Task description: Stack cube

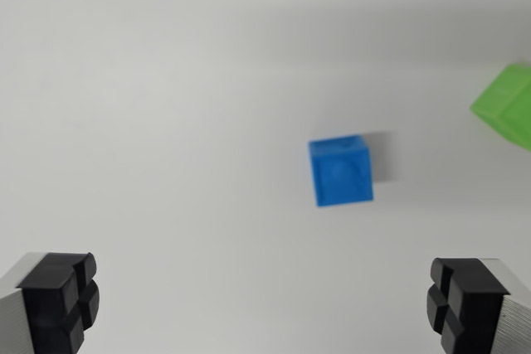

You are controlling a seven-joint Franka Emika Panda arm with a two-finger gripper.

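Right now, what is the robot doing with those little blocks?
The robot's hand is open and empty, hanging above a white table. A blue cube sits on the table between and ahead of the two black fingertips, untouched. A green cube sits apart from it at the wrist view's right edge, partly cut off. Nothing is stacked yet; it looks like the hand may be lining up on the blue cube.

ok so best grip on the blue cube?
Come straight down and pinch the blue cube across its two side faces. It sits flat, slightly rotated, so turn the open gripper a little to match. The green cube is well clear.
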